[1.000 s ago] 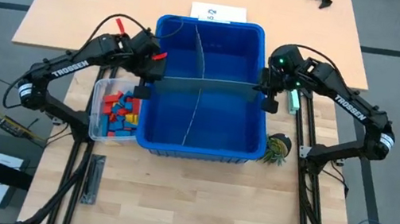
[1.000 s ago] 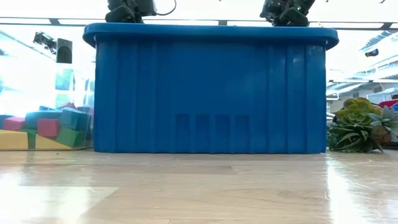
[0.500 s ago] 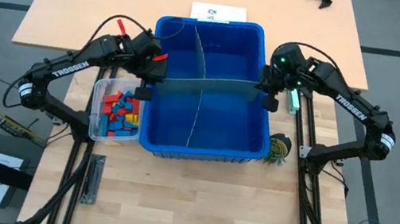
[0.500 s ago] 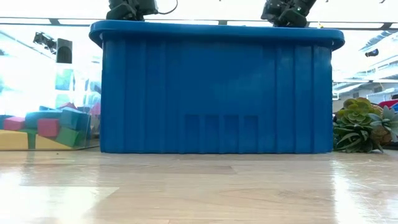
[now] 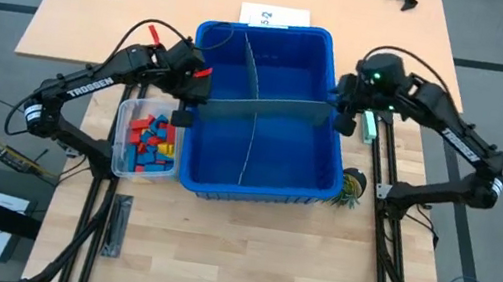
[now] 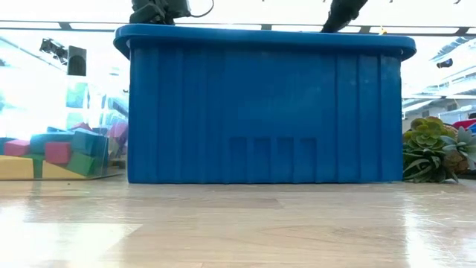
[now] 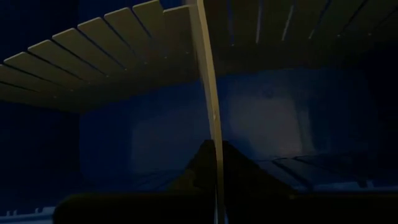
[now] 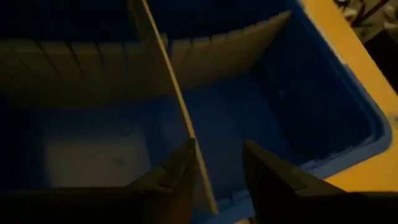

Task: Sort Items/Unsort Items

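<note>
I am clenching the left gripper (image 5: 184, 100) on the grey crosswise divider (image 5: 262, 109) at nine o'clock; right gripper (image 5: 345, 113) has released it at three o'clock and is lifting away, opening.

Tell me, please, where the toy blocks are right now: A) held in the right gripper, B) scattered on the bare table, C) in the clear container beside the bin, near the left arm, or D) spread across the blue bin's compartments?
C: the blocks lie in the clear container beside the bin, whose visible compartments show none in the high view.
</note>
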Robot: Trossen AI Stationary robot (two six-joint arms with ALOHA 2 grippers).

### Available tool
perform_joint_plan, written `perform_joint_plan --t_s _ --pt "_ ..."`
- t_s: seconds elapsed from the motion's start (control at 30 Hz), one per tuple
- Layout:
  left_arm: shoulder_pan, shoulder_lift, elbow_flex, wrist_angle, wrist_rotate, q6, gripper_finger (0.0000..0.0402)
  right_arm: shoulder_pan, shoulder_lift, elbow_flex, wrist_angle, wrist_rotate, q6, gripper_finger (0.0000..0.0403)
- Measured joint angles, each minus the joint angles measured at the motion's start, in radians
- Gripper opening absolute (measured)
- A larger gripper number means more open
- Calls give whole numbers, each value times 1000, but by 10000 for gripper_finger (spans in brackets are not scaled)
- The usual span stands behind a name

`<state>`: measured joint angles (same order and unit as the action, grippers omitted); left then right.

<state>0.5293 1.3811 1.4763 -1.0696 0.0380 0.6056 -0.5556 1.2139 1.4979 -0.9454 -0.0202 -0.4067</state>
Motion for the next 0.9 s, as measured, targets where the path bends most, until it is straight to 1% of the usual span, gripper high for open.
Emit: perform_joint_plan --t_s 0.13,0.2,0.37,0.47,0.63,0.8,0.9 --pt "0 0 0 6 -1 0 15 98 12 -28 47 -127 121 132" --pt "0 0 0 12 0 0 15 156 39 -63 91 -133 138 129" --pt "0 0 0 24 -1 0 15 238 138 -164 273 -73 138 122" --pt "0 0 0 30 0 0 15 262 208 -184 369 -14 99 118" --pt "0 0 1 31 0 -1 15 295 317 -182 486 149 16 105" --pt "0 -1 1 29 0 -3 15 342 370 -185 556 316 -81 90" --pt "0 -1 1 27 0 -2 15 370 376 -191 557 400 -128 83"
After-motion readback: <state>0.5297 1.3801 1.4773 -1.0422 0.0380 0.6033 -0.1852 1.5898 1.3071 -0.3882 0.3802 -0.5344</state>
